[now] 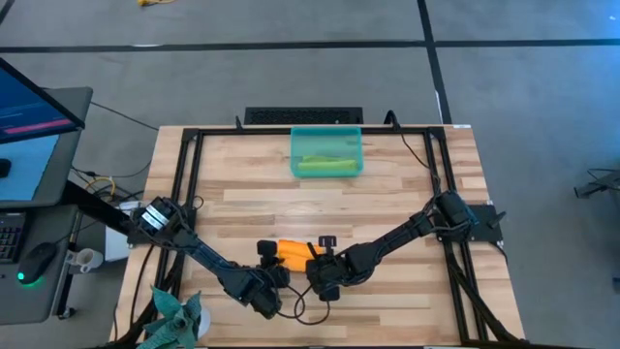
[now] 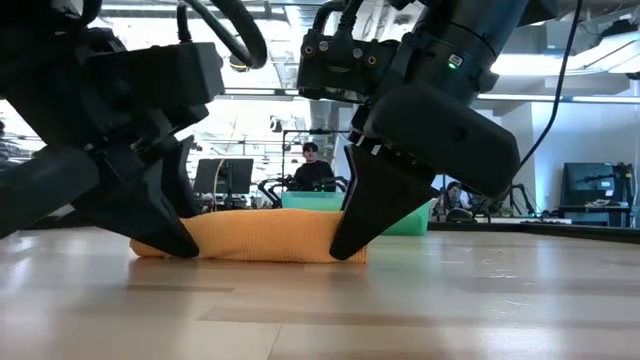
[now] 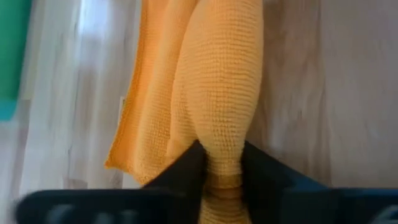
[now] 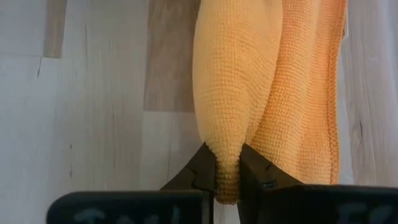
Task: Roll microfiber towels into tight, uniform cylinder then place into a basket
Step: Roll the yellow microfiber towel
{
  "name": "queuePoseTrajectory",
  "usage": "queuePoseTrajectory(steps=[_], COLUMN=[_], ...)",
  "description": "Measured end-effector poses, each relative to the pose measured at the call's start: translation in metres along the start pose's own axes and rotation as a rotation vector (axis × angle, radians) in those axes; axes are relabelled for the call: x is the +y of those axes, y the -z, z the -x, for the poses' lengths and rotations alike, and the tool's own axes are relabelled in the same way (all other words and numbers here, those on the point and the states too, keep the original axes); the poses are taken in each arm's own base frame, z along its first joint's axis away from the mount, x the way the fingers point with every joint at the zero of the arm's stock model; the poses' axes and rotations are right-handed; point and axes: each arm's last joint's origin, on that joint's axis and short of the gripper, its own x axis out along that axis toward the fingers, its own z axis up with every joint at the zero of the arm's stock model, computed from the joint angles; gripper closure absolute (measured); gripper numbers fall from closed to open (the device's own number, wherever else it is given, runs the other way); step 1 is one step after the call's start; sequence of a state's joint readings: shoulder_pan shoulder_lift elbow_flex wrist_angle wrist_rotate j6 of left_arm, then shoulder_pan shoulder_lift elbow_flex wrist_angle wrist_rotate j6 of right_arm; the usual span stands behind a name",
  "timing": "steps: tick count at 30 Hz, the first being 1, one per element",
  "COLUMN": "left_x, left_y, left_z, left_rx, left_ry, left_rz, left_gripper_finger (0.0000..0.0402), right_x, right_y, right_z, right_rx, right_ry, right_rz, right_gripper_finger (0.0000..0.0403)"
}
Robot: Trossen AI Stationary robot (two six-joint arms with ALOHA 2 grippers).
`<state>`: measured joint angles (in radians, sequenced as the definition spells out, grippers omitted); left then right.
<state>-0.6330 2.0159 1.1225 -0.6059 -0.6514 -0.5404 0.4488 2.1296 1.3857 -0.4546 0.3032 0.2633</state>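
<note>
The bright orange towel (image 1: 295, 252) lies near the table's front edge, partly rolled. Its roll (image 2: 262, 238) runs left to right on the near side, and its flat part (image 3: 149, 106) lies on the wood on the far side. My left gripper (image 1: 278, 266) is shut on the roll's left end. My right gripper (image 1: 316, 266) is shut on its right end. The lime green towel (image 1: 325, 166) lies rolled inside the teal basket (image 1: 326, 139) at the table's far middle. My left gripper pinches the roll's left end (image 3: 219, 163) between its two fingers (image 3: 183, 171). The fingers slant down from the table's left and point along the roll. The roll rests on the table. My right gripper pinches the roll's right end (image 4: 227, 160) between its two fingers (image 4: 200, 165). The fingers slant down from the table's right and point along the roll. The roll rests on the table, and the flat part lies beside it.
A dark teal spiky plant-like thing (image 1: 176, 315) stands at the table's near left corner. A black frame (image 1: 189, 145) runs along the table's edges, with a dark bar (image 1: 303, 116) at the back. Bare wood lies between the towel and the basket. People sit in the room behind (image 2: 312, 170).
</note>
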Motion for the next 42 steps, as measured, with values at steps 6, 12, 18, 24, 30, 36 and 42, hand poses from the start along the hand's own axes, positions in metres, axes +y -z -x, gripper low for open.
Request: queuePoseTrajectory(steps=[6,12,18,24,30,36,42], left_x=[0.000,-0.003,-0.011,-0.014,-0.010,-0.003,0.002], left_y=[-0.008,-0.028,-0.043,-0.054,-0.058,-0.061,-0.063], left_z=[0.006,0.029,0.053,0.067,0.062,0.055,0.051], left_rx=[0.037,0.133,0.167,0.225,0.278,0.337,0.374], left_ry=[0.049,0.178,0.345,0.526,0.578,0.599,0.599], left_rz=[-0.016,-0.010,-0.001,0.050,0.138,0.239,0.298], left_gripper_finger=[0.0384,0.0371,0.0382,0.0376,0.0379,0.0376,0.0376], right_x=[0.005,0.019,0.034,0.040,0.031,0.010,-0.014], right_y=[0.001,-0.005,-0.015,-0.024,-0.027,-0.022,-0.019], right_z=[0.002,0.009,0.020,0.027,0.025,0.011,-0.001], right_rx=[-0.002,-0.017,-0.028,-0.035,0.011,0.092,0.134], right_ry=[-0.012,-0.111,-0.264,-0.472,-0.601,-0.700,-0.729], right_rz=[0.010,0.026,0.039,0.032,-0.030,-0.181,-0.310], right_gripper_finger=[0.0354,0.0354,0.0354,0.0354,0.0354,0.0354,0.0354])
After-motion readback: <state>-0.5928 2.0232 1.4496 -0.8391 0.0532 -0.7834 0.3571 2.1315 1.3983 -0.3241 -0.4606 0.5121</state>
